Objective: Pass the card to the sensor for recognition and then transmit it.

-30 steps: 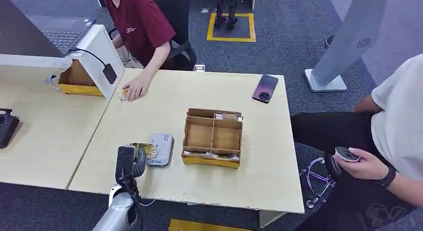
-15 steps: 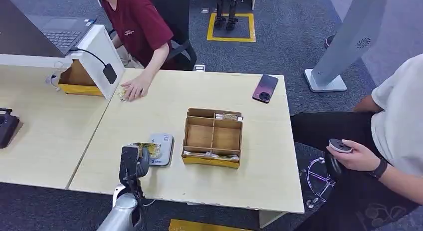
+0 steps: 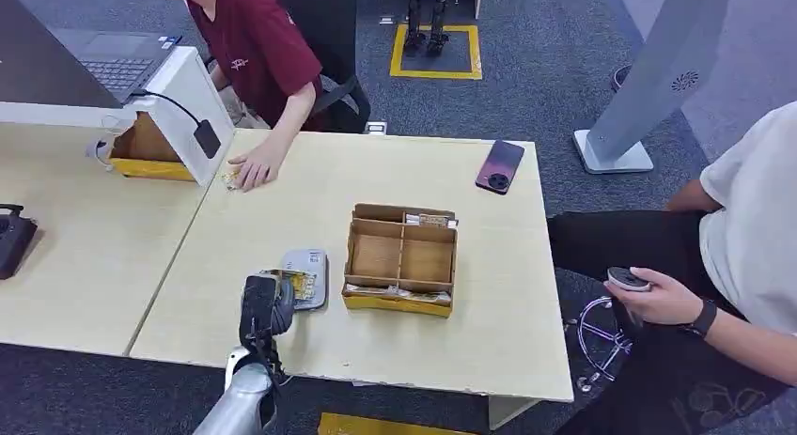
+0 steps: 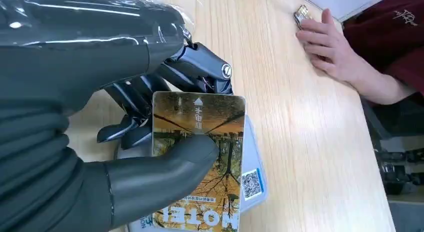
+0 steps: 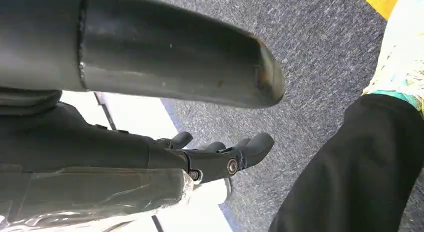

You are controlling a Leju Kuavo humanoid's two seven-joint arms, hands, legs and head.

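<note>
The left hand [image 4: 150, 157] pinches the hotel key card [image 4: 200, 157] between thumb and dark fingers, just above the grey card reader [image 3: 306, 266] on the worktop [image 3: 282, 219]; the right hand [image 5: 220, 157] hangs beside the body, fingers loosely apart, holding nothing; beside the reader stands a divided cardboard box [image 3: 401, 258]. I think the card should go flat over the reader's face and pause there, held firmly, before it is passed on.
</note>
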